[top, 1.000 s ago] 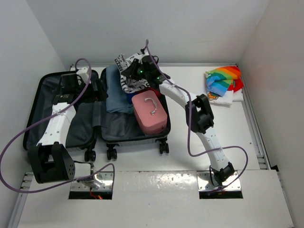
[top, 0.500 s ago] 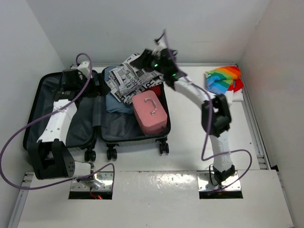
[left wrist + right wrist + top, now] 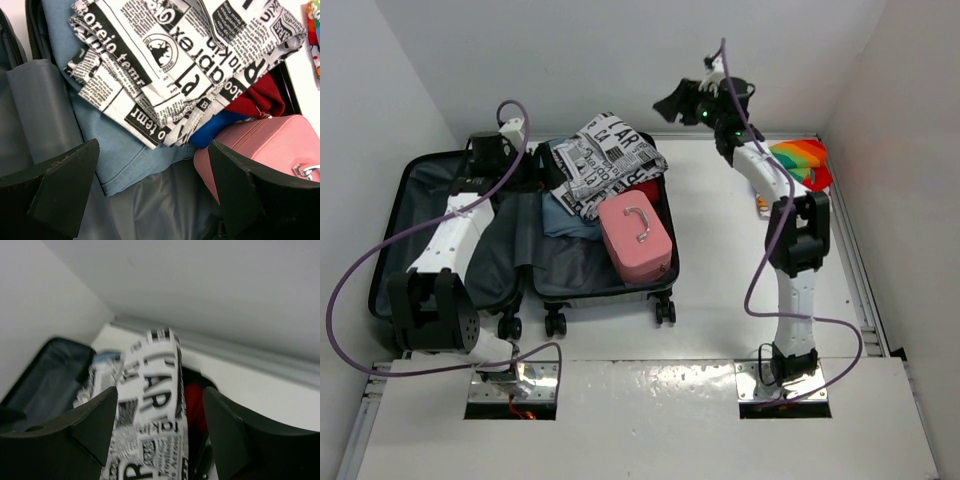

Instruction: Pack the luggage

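Lying open on the desk [image 3: 710, 300], the luggage [image 3: 570, 275] sits directly beneath the left pincer [image 3: 152, 167]. That pincer hovers over the far end near the hinge, beside the newspaper-print cloth [image 3: 190, 55], jaws wide and empty. The right pincer [image 3: 161, 425] hangs high by the back wall, right of the luggage, jaws apart, gripping nothing.

In the luggage [image 3: 575, 268], newsprint cloth [image 3: 610, 165] mostly hides red fabric [image 3: 262, 97].

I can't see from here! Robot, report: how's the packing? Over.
Left end effector open over luggage. Right end effector open, empty. Newspaper-print cloth inside, beside pink case. Rainbow cloth outside.
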